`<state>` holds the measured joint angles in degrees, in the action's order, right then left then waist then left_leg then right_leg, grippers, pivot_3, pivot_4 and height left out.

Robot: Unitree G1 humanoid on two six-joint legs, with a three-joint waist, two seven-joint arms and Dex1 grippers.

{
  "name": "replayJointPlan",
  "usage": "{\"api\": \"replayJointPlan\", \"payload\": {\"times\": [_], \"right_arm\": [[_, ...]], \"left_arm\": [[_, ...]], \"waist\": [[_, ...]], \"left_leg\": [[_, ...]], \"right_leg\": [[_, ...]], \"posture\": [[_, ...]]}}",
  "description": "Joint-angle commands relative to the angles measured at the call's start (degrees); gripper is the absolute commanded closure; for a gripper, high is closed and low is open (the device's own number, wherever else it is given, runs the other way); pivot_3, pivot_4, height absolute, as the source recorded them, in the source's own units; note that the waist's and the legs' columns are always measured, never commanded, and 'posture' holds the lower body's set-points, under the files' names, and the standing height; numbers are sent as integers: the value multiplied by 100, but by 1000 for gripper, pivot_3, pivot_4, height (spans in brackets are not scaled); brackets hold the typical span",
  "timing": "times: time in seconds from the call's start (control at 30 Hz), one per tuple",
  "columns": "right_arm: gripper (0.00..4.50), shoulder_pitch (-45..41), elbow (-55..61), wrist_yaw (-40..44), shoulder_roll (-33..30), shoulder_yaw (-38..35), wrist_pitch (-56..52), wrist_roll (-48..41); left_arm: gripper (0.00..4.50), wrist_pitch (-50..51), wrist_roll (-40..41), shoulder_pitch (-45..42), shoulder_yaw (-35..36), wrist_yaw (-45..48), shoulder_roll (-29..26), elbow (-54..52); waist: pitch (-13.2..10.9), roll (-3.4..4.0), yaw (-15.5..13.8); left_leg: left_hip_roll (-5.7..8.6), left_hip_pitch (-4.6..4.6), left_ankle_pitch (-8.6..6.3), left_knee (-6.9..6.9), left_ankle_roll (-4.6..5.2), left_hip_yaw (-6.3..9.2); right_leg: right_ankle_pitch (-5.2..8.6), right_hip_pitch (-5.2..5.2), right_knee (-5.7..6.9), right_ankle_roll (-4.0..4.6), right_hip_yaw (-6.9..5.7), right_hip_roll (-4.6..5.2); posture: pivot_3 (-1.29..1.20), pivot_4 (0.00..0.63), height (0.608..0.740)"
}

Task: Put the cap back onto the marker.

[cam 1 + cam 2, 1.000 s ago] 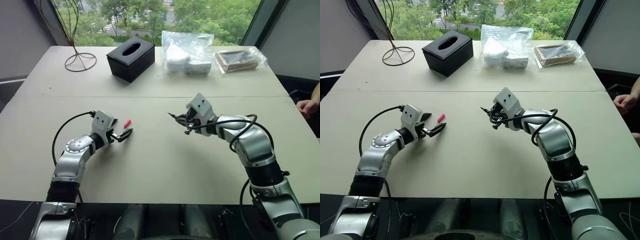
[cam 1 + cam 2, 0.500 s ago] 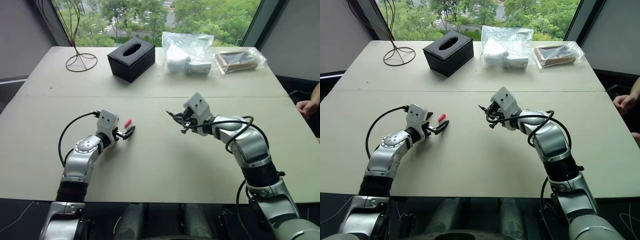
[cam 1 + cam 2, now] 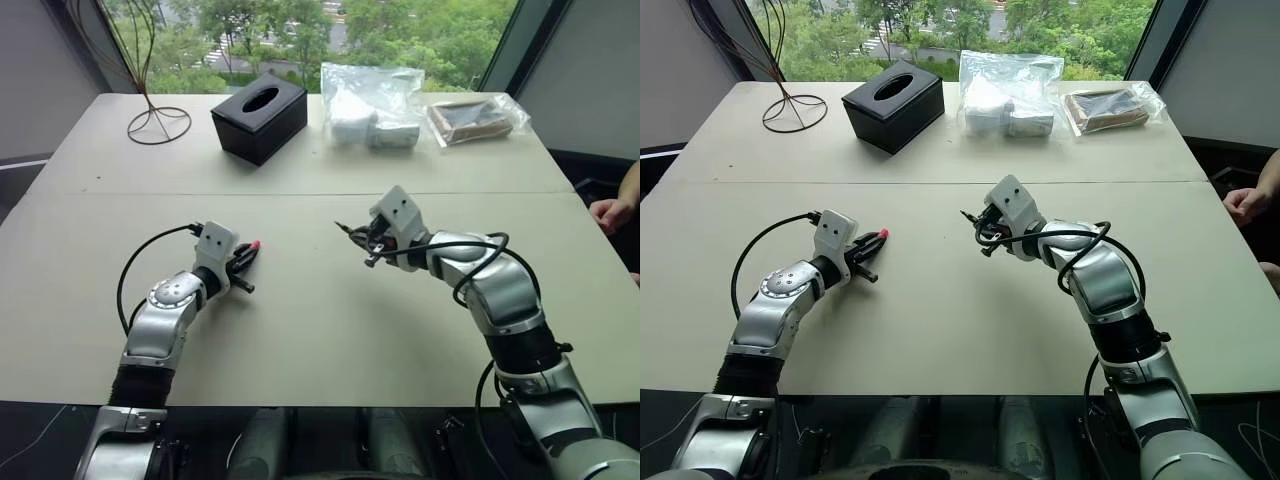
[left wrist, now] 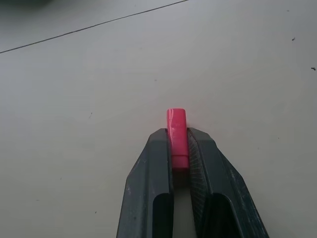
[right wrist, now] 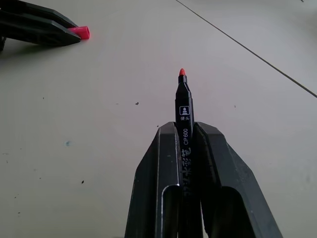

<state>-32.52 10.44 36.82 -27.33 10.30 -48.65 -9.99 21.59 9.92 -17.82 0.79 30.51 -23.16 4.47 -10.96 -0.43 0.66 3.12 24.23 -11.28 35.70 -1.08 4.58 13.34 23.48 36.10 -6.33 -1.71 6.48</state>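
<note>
Both two-fingered black grippers are gripping their halves of the job, low over the pale grey tabletop (image 3: 320, 330). Nearest me, the left gripper (image 4: 179, 148) is pinching the tiny red-pink plastic cap (image 4: 177, 135) between its narrow jaws, about half the cap's length poking out past the fingertips and pointing across towards the other arm. Just beyond and to the right, the right gripper (image 5: 185, 136) is clamping the thin dark marker (image 5: 184, 111) along its barrel, the fine red tip sticking forward and bare. In the head views the cap is showing as a pink dot at the left fingertips (image 3: 256, 244), and the marker is jutting from the right gripper (image 3: 362, 240) with its point aimed left. Cap and marker tip are sitting well apart, with open table between them.

By my reckoning, both pickups are done and the joining is not yet begun: the arms are needing to close the gap, line the cap's open end up with the tip, and press it home. Which end of the cap is facing outward I cannot tell.

Farther back, a black tissue box (image 3: 260, 117), a wire stand (image 3: 158, 123) and some clear plastic bags (image 3: 372, 105) are lying by the window, taking no part
</note>
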Motion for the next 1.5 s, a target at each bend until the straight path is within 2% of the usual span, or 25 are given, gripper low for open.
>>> {"api": "replayJointPlan", "payload": {"times": [0.03,0.1,0.17,0.3,0.4,0.63,0.83,1.1,1.5], "right_arm": [[4500,-36,-67,305,-382,-193,317,-38],[4500,-43,-240,992,-986,-284,629,-166],[4500,-116,-399,1535,-1320,-510,748,-504],[4500,-257,-572,2132,-1560,-652,1006,-812],[4500,-402,-604,2277,-1573,-646,1090,-864],[4500,-476,-153,2124,-1254,-528,860,-1053],[4500,-429,197,2111,-1193,-434,677,-1179],[4500,-362,229,2104,-1246,-404,659,-1160],[4500,-397,-142,2116,-1242,-309,918,-1004]], "left_arm": [[4459,-241,175,-156,-5,489,-147,-60],[4459,-307,625,-624,16,1424,-345,-12],[4459,-341,808,-1143,-52,2191,-546,310],[4459,-163,1029,-1929,-225,3161,-653,965],[4459,-401,884,-2434,-482,3612,-512,1495],[4459,-910,634,-3009,-867,4138,-55,2296],[4459,-1225,497,-3298,-898,4299,180,2812],[4459,-1001,581,-3191,-841,4345,228,2477],[4459,-393,766,-2849,-781,4551,-175,1558]], "waist": [[0,0,-1],[-5,-3,-39],[-10,-8,-96],[-9,-6,-77],[-10,-7,-24],[-15,-15,1],[-15,-15,-5],[-16,-15,-3],[-16,-14,-3]], "left_leg": [[1,1,0,0,0,0],[0,9,0,1,0,-1],[1,29,0,17,0,2],[2,23,-2,25,3,-3],[3,21,-7,23,11,-6],[4,27,-7,22,12,1],[4,28,-7,24,12,4],[3,28,-7,23,12,6],[2,27,-7,23,12,7]], "right_leg": [[0,0,0,0,0,0],[1,6,-1,2,-1,0],[8,12,-2,14,-17,0],[10,0,-10,17,-16,0],[2,-1,-11,-6,-15,2],[5,3,-7,-11,-15,1],[6,3,-7,-13,-15,5],[6,3,-7,-13,-15,5],[6,4,-4,-13,-14,4]], "posture": [[0,150,740],[0,150,740],[0,150,740],[0,150,740],[0,150,740],[0,150,740],[0,150,740],[0,150,740],[0,150,740]]}}
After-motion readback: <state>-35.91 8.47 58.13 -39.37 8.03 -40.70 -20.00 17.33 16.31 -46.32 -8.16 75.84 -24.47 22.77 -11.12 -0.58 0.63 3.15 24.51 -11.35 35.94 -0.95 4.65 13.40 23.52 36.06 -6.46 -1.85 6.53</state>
